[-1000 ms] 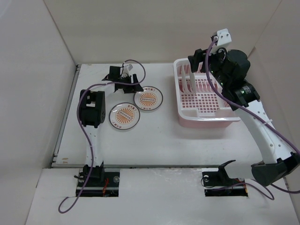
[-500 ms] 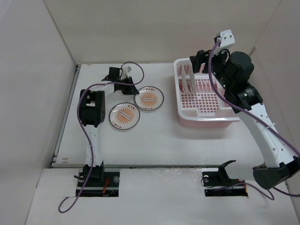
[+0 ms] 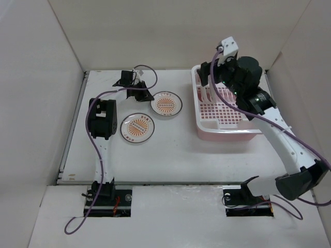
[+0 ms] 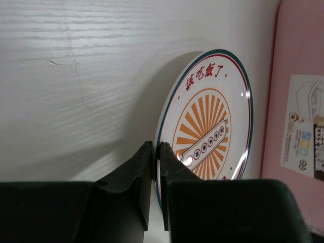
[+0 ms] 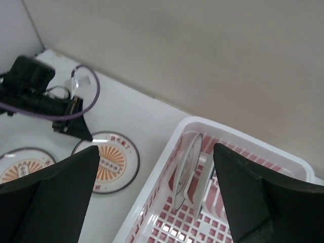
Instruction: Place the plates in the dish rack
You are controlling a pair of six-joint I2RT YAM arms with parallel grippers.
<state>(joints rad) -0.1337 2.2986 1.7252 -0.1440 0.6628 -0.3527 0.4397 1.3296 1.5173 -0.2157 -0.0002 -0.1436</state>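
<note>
Bench: a white wood-grain table [image 3: 170,155] boxed in by plain pale walls [image 3: 155,36].
Left gripper [image 4: 156,149]: clenched on the rim of the far sunburst plate [image 3: 165,105], which sits near the bench's far edge, left of the middle.
Right gripper [image 5: 155,152]: spread wide and holding nothing, hanging over the far-left corner of the dish rack [image 3: 227,135].
Rack: toward the bench's far-right corner, with two plates [image 5: 185,169] standing upright in its left-hand slots.
Loose plate: the second sunburst plate [image 3: 137,128] lies flat, closer to the left edge and apart from the held one.
Doing it well: the pinch looks thin to me, rim only. I would lift slowly, keep the plate edge-on, carry it toward the rack and aim for a free slot beside the standing pair. I'd move the right arm out of the way first.
Hard to tell: whether the held plate's far rim touches the table, how deep the pads bite, and the patterns on the racked plates. I also can't see which slots are free, since the right arm hides part of the rack from above.
</note>
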